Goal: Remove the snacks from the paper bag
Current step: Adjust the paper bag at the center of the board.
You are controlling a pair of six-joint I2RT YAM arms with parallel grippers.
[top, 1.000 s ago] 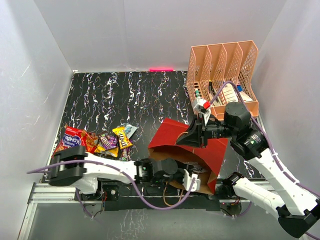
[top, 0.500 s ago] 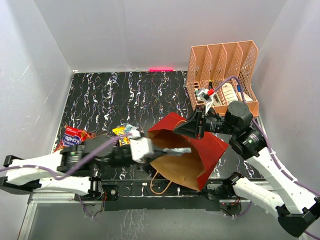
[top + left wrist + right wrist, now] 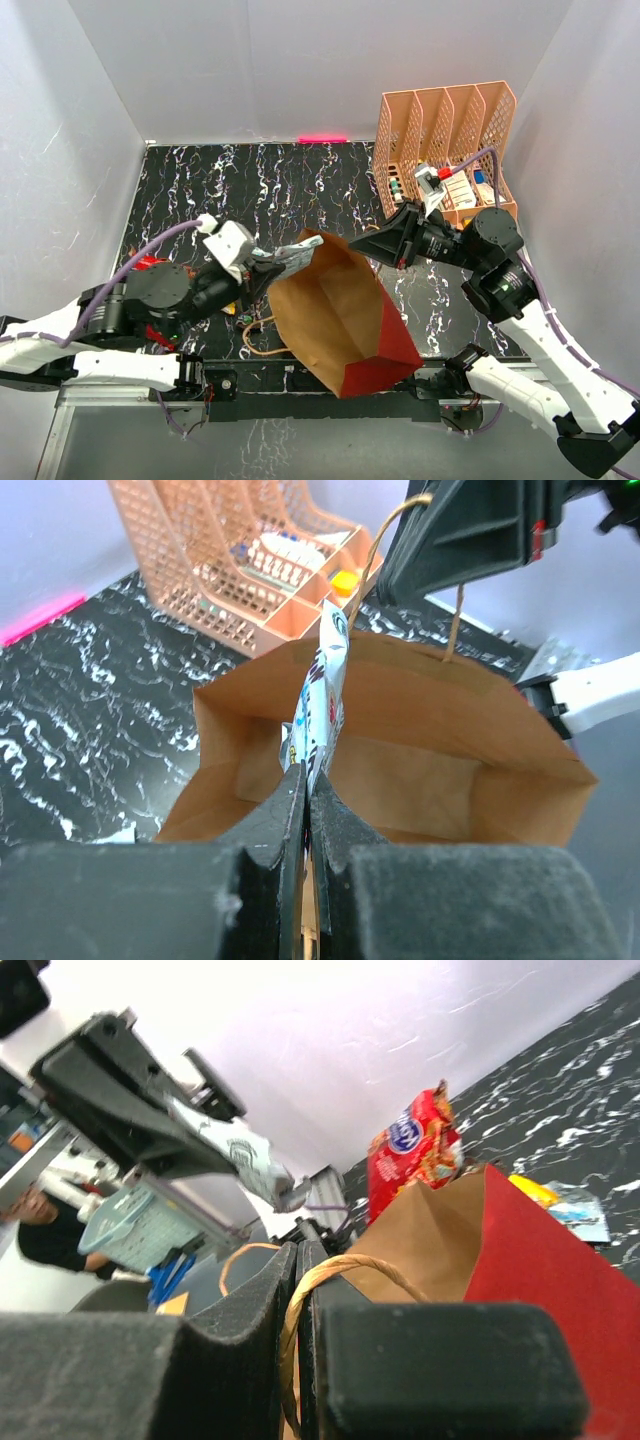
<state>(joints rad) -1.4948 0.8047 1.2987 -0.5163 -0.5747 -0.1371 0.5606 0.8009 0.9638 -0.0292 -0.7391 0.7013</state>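
Red snack bag (image 3: pixel 415 1150) | right wrist: clear | top: mostly hidden

This is a robot lab test booth. Plain white walls (image 3: pixel 250 60) box in a black, white-veined surface (image 3: pixel 260 190) on three sides. A left arm (image 3: pixel 60 340) and a right arm (image 3: pixel 545 345), trailing a purple cable (image 3: pixel 140 252), stand on a metal rail (image 3: pixel 110 392) at its near edge. Beyond the booth, the right wrist view catches a person (image 3: pixel 38 1242) in dark clothing.
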